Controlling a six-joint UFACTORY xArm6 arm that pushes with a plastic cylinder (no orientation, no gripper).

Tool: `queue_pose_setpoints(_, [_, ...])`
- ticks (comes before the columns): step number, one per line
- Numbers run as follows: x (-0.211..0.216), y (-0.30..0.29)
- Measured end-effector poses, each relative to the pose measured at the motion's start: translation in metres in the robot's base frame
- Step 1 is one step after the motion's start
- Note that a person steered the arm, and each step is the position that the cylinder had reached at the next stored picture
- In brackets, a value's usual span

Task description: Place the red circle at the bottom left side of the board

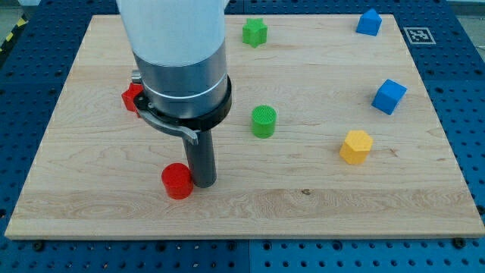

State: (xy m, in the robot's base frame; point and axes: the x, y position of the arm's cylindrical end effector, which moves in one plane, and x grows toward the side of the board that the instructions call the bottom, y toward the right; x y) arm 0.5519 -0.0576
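The red circle (177,181) is a short red cylinder lying on the wooden board (303,197), left of centre and near the view's bottom edge. My tip (201,183) stands right against its right side, touching it. The wide grey arm body above hides part of the board's upper left.
A red star (132,98) peeks out left of the arm body. A green cylinder (264,121) sits mid-board, a green star (255,32) at the top. A yellow hexagon block (356,146) is at right, a blue cube (389,96) and another blue block (369,22) further right.
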Motion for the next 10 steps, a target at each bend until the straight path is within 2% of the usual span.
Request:
queue_pose_setpoints(1, [-0.018, 0.0])
queue_pose_setpoints(5, [-0.016, -0.041])
queue_pose_setpoints(6, [-0.015, -0.041])
queue_pose_setpoints(7, [-0.006, -0.004])
queue_pose_setpoints(8, [0.021, -0.033])
queue_pose_setpoints(9, [0.023, -0.077])
queue_pose_setpoints(10, [0.023, -0.078])
